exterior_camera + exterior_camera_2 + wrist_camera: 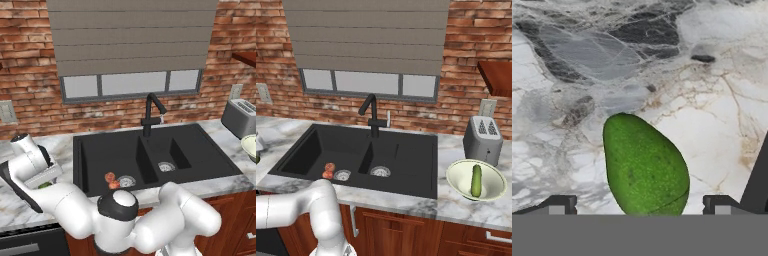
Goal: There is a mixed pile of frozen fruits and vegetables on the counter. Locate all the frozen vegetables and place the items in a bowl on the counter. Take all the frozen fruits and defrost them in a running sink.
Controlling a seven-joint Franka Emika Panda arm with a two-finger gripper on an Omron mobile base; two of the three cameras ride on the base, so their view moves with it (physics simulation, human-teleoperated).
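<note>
End effector (640, 205) open wide, jaws straddling green item (644, 167), nothing gripped yet. Item lies on table (712, 125) left of sink (100, 155), directly under hand. Judge it light, hard, glossy, likely slippery; rounded, tapering to far end, so you should pinch across widest belly, not tip. Marble around it bare, so room to descend. Watch near table edge and sink rim to right. Fruits (111, 179) already in left basin. Bowl (458, 187) far right, with cucumber (476, 180) inside; long carry over sink.

Toaster (483, 139), brick wall (466, 75), window blind (366, 35)
</note>
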